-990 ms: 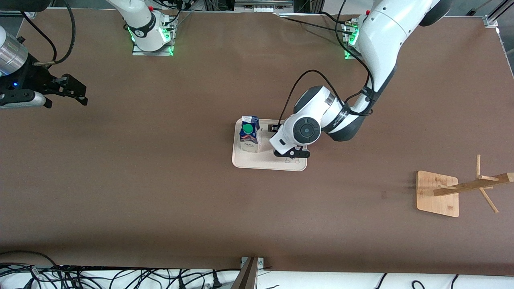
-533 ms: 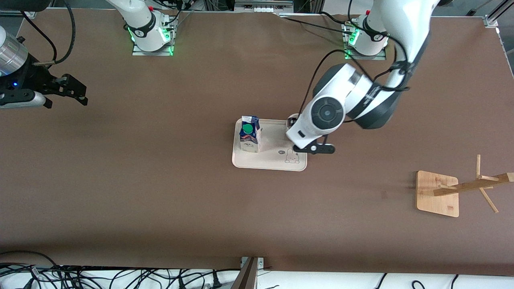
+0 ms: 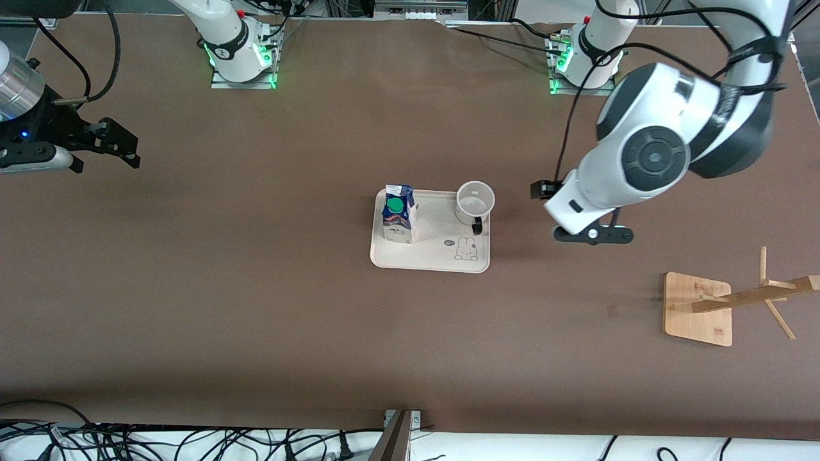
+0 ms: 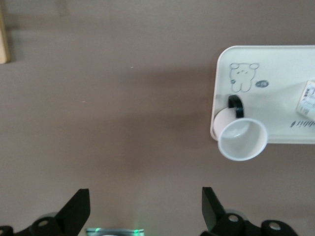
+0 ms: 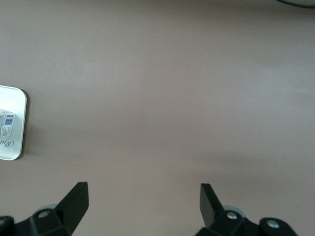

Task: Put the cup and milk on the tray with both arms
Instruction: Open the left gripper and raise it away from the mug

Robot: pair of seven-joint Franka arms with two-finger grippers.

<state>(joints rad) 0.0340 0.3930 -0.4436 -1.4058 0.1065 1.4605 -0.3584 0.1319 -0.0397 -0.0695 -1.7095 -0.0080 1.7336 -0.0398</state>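
Note:
The cream-white tray (image 3: 429, 256) lies mid-table. The blue and white milk (image 3: 398, 218) with its green cap stands upright on the tray's end toward the right arm. The white cup (image 3: 475, 202) stands upright at the tray's corner toward the left arm, black handle toward the front camera; its face print is hidden. My left gripper (image 3: 590, 234) is open and empty over bare table between the tray and the wooden rack. Its wrist view shows the open gripper (image 4: 145, 206), the cup (image 4: 242, 140) and the tray (image 4: 275, 69). My right gripper (image 3: 122, 144) waits open and empty (image 5: 143, 196) over the right arm's end.
A wooden rack (image 3: 698, 309) with a tilted pegged post stands toward the left arm's end, nearer the front camera than the tray. Cables run along the table's front edge (image 3: 192, 442). The right wrist view shows a tray corner (image 5: 10, 147).
My left gripper has let go of the cup on the tray, risen and moved away toward the left arm's end. The cup now stands uncovered. The right arm has not moved.

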